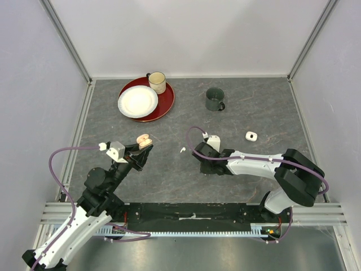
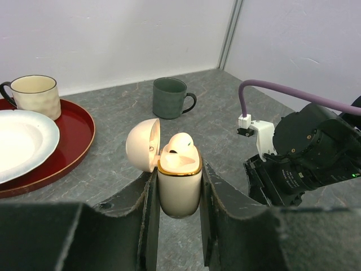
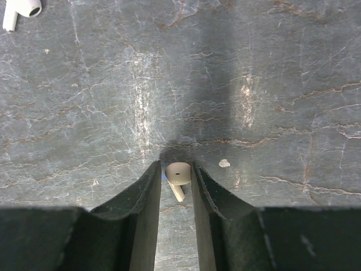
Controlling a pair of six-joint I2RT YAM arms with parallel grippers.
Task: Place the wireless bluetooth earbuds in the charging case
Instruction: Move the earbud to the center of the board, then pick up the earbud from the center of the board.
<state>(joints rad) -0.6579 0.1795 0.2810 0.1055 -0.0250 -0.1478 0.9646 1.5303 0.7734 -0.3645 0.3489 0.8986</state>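
My left gripper (image 2: 179,176) is shut on a pale peach charging case (image 2: 179,189), held upright above the table with its lid (image 2: 141,145) swung open to the left. One peach earbud (image 2: 181,144) sits in the case. In the top view the case (image 1: 145,140) is left of centre. My right gripper (image 3: 176,168) points down at the table, its jaws slightly apart around a second peach earbud (image 3: 178,174) that lies between the fingertips. A white earbud (image 3: 20,9) lies loose on the table, seen from above (image 1: 183,149) just left of the right gripper.
A small white case (image 1: 251,136) lies on the table at the right. A dark green mug (image 1: 215,99) stands at the back centre. At the back left a red tray (image 1: 166,101) carries a white plate (image 1: 137,101) and a cream mug (image 1: 157,82).
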